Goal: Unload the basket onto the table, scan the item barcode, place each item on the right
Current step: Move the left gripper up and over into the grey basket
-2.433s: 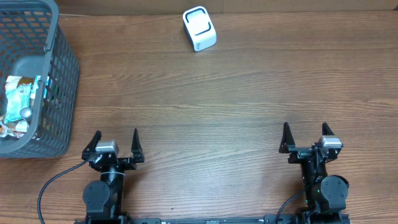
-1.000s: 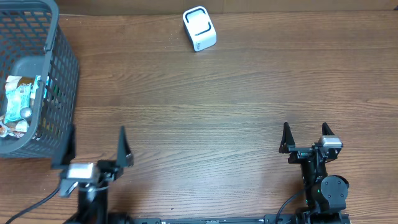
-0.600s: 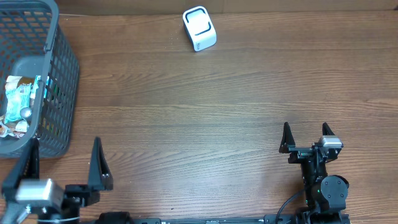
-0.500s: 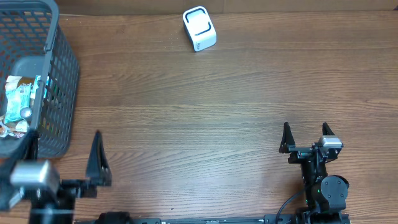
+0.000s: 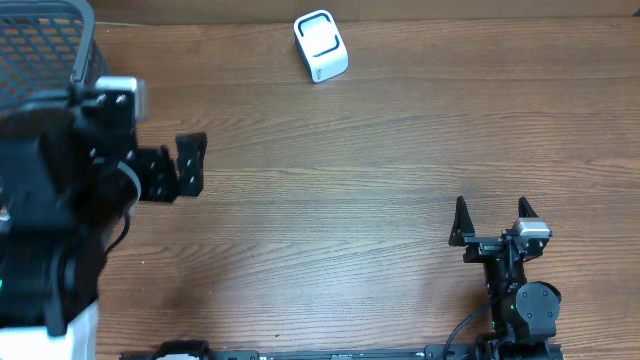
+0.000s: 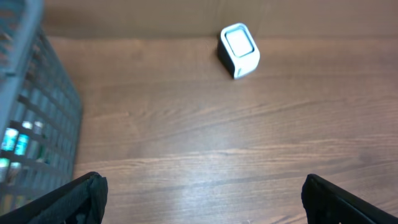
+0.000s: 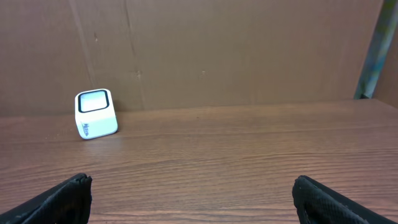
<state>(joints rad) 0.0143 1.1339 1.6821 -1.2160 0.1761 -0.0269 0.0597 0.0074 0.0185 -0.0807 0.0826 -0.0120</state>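
The white cube scanner [image 5: 320, 46] stands at the table's far edge, also in the left wrist view [image 6: 239, 50] and the right wrist view [image 7: 95, 113]. Items show only as teal and white bits [image 6: 13, 142] through the mesh of the grey basket [image 6: 43, 118]. My left gripper [image 6: 211, 205] is open and empty, raised high beside the basket. Overhead, the left arm [image 5: 60, 200] covers most of the basket, with one finger [image 5: 190, 165] sticking out. My right gripper [image 5: 490, 212] stands open and empty near the front edge, likewise in its own view [image 7: 199, 199].
The basket's rim [image 5: 60, 25] shows at the far left corner. A brown cardboard wall [image 7: 236, 50] backs the table. Bare wood [image 5: 360, 170] lies between the scanner and both arms.
My left arm has lifted from the front edge and swung up toward the basket, now hiding most of it overhead. The right arm has not moved. Both grippers stayed open.
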